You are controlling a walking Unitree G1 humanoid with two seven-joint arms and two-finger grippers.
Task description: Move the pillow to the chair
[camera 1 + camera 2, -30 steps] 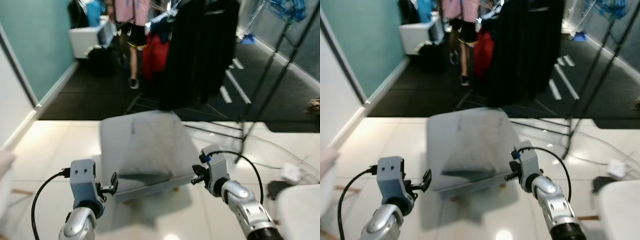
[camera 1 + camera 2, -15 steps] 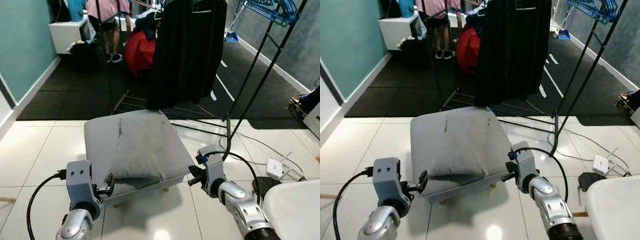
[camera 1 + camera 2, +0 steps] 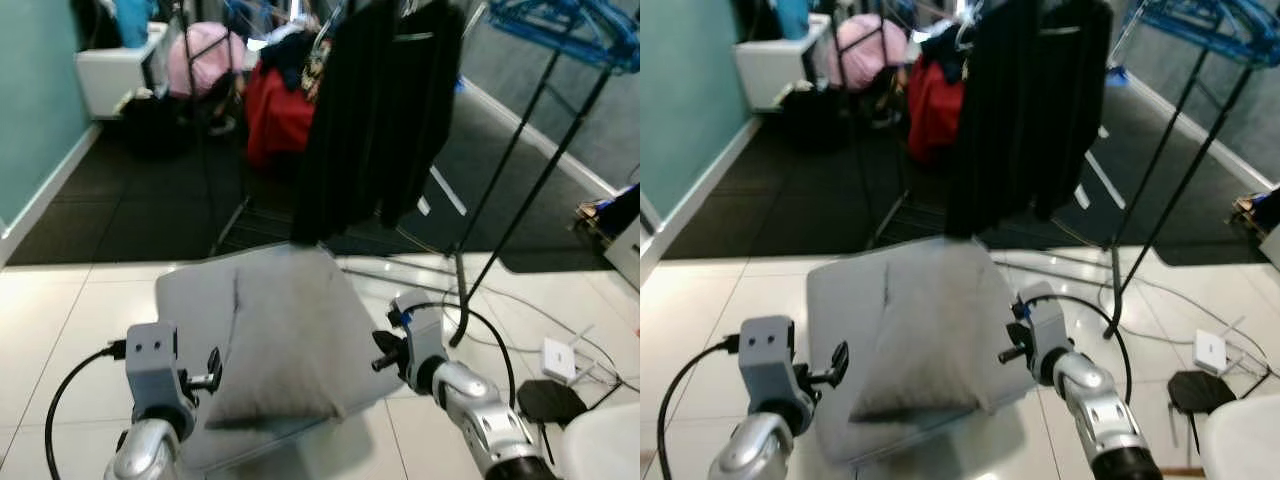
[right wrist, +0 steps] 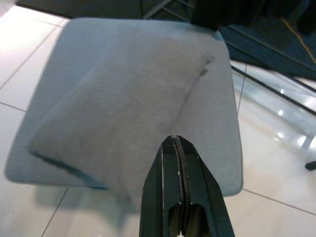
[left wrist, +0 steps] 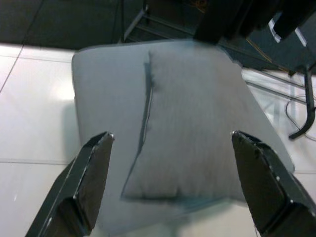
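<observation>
The grey pillow (image 3: 285,335) lies on the grey padded seat of the chair (image 3: 195,300), resting a little toward the seat's right half, with bare seat showing along its left side and front edge. The chair stands on the white tiled floor (image 3: 60,310), just before the dark mat where a clothes rack (image 3: 520,190) holds hanging black garments (image 3: 380,110). The left pincer (image 5: 170,187) is raised before the chair with its two black fingers spread wide, holding nothing; the pillow sits between them in the left wrist view, apart from both. The right pincer (image 4: 177,168) hovers near the chair's right front corner, its fingers pressed together and gripping nothing. A red garment (image 3: 278,110) and a crouching person in a pink top (image 3: 205,60) show further back, and dark cables (image 3: 520,320) trail across the tiles to the robot's right.
</observation>
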